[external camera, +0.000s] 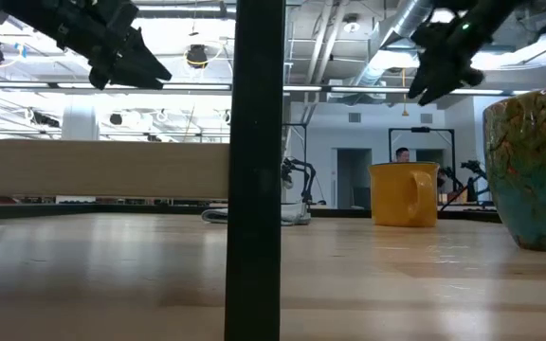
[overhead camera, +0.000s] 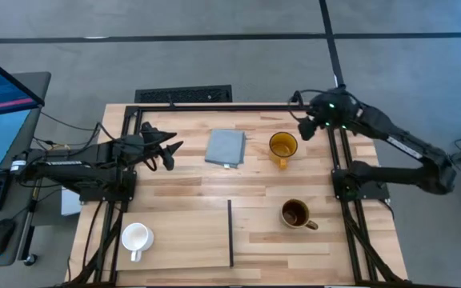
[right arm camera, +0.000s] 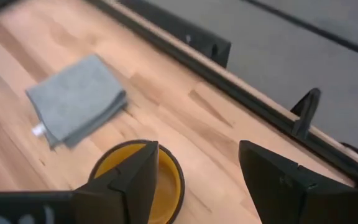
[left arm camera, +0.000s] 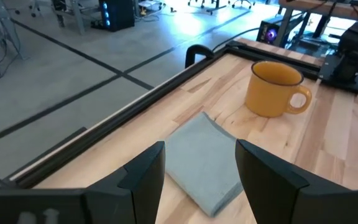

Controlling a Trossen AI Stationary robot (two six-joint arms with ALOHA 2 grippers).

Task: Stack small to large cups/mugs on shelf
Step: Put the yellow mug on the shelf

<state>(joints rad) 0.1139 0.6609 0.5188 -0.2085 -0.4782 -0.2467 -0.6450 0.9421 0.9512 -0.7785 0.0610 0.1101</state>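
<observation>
White mug sits lower left of frame on shelf, left of shelf strip.
Left gripper hovers left-centre, fingers part open, empty.
Yellow mug upper centre-right, handle down-frame.
Right gripper just up-right of it, nearer arm, fingers apart, empty.
Brown mug lower right.
</observation>
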